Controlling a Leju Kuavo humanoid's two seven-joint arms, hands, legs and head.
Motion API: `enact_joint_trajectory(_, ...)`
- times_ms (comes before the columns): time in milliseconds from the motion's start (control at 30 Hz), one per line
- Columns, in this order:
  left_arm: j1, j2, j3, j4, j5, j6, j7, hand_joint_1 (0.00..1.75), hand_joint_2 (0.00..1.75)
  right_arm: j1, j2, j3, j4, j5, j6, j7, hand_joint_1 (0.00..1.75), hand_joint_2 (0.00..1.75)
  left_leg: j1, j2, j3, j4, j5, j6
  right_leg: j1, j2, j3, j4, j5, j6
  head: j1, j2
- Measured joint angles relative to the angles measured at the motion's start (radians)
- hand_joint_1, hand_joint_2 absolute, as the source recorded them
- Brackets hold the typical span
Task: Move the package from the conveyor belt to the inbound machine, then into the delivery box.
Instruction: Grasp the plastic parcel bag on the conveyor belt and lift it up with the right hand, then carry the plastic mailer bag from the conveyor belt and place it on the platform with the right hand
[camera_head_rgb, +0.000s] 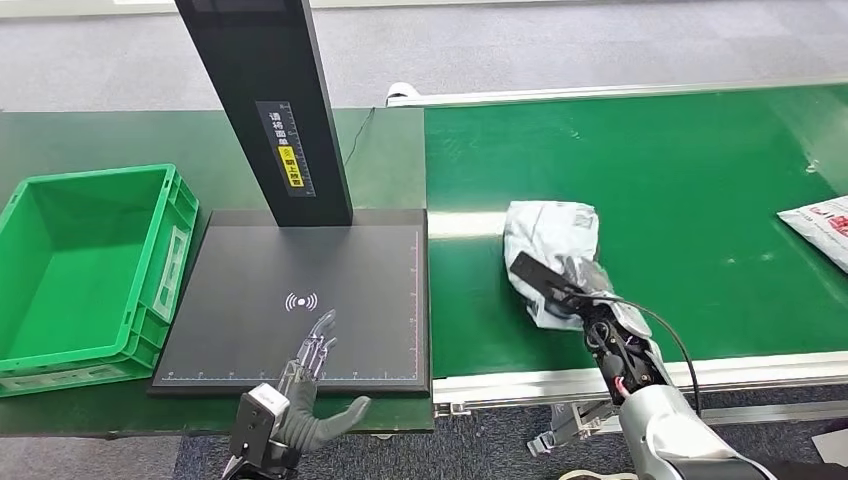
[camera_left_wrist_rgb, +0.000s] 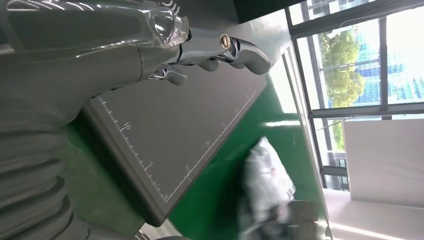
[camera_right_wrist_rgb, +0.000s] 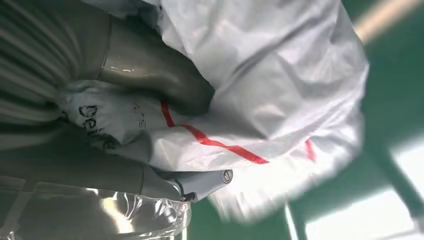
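White poly package held above belt, long axis running away | right hand fingers clamped on its near end | scanner pad lies leftward | left hand splayed, idle.

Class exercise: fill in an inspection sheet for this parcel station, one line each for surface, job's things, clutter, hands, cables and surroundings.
Surface: green conveyor belt beside a dark green table.
Job's things: white package held above the belt; black inbound machine with nothing on its plate; green delivery box, nothing inside.
Clutter: a second parcel at the belt's far right edge.
Hands: right hand grips the package, thumb pressed into the wrapping; left hand over the plate's near edge, fingers spread, holding nothing.
Cables: black cable along the right wrist; thin wire behind the machine's post.
Surroundings: grey carpet; windows with trees outside.
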Motion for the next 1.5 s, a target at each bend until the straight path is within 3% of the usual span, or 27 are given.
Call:
enact_joint_trajectory(100, 0.02, 0.0, 0.0, -0.014, -0.001, 0.011, -0.005, 0.0, 1.75, -0.045, 0.002, -0.076, -0.027, -0.129, -0.108, -0.097, 1.75, 1.75, 0.0, 0.0, 0.0, 0.0, 0.0, 0.0, 0.0, 0.0, -0.001, 0.0, 0.0, 0.0, 0.0, 0.0)
enact_joint_trajectory(233, 0.032, 0.0, 0.0, -0.023, -0.007, 0.027, -0.011, 0.0, 1.75, -0.076, 0.003, -0.197, -0.097, -0.316, -0.166, -0.269, 1.75, 1.75, 0.0, -0.001, 0.0, 0.0, 0.0, 0.0, 0.0, -0.002, -0.001, 0.0, 0.0, 0.0, 0.0, 0.0)
enact_joint_trajectory(400, 0.033, -0.002, -0.001, -0.024, -0.011, 0.045, -0.015, 0.0, 1.75, -0.065, 0.008, -0.315, -0.207, -0.507, -0.173, -0.401, 1.75, 1.75, 0.0, -0.001, 0.0, 0.0, 0.0, 0.0, 0.0, -0.002, -0.001, 0.0, 0.0, 0.0, 0.0, 0.0)
enact_joint_trajectory(567, 0.031, -0.003, -0.003, -0.023, -0.011, 0.058, -0.02, 0.0, 1.75, -0.041, 0.032, -0.343, -0.301, -0.608, -0.13, -0.462, 1.75, 1.75, 0.0, -0.001, 0.0, 0.0, 0.0, 0.0, 0.0, -0.002, -0.001, 0.0, 0.0, 0.0, 0.0, 0.0)
enact_joint_trajectory(733, 0.026, -0.003, -0.005, -0.014, -0.01, 0.064, -0.027, 0.0, 1.75, -0.026, 0.067, -0.319, -0.351, -0.638, -0.103, -0.476, 1.75, 1.75, 0.0, -0.001, 0.0, 0.0, 0.0, 0.0, 0.0, -0.002, -0.001, 0.0, 0.0, 0.0, 0.0, 0.0)
enact_joint_trajectory(833, 0.022, -0.003, -0.005, -0.011, -0.01, 0.064, -0.028, 0.0, 1.75, -0.026, 0.097, -0.271, -0.355, -0.625, -0.04, -0.469, 1.75, 1.75, 0.0, 0.001, -0.001, 0.0, 0.0, 0.0, 0.0, 0.0, -0.001, 0.001, 0.0, 0.0, 0.0, 0.0)
enact_joint_trajectory(1100, 0.001, -0.006, -0.016, -0.002, -0.012, 0.058, -0.028, 0.0, 1.75, -0.042, 0.264, -0.031, -0.241, -0.585, 0.101, -0.416, 1.75, 1.75, 0.002, 0.001, 0.0, 0.0, 0.001, -0.002, 0.002, 0.0, -0.002, 0.001, 0.0, -0.001, 0.0, 0.0)
enact_joint_trajectory(1267, -0.017, -0.011, -0.019, 0.011, -0.018, 0.052, -0.028, 0.0, 1.75, -0.055, 0.359, 0.058, -0.15, -0.615, 0.154, -0.353, 1.75, 1.75, 0.002, 0.001, -0.001, 0.0, 0.002, -0.002, 0.002, 0.0, -0.003, 0.001, 0.0, -0.001, 0.0, 0.0)
enact_joint_trajectory(1500, -0.021, -0.011, -0.019, 0.026, -0.019, 0.052, -0.028, 0.0, 1.75, -0.076, 0.418, 0.104, -0.091, -0.638, 0.168, -0.325, 1.75, 1.75, 0.001, 0.0, -0.002, 0.0, 0.001, -0.002, 0.002, 0.0, -0.004, 0.001, 0.0, -0.001, 0.0, 0.0)
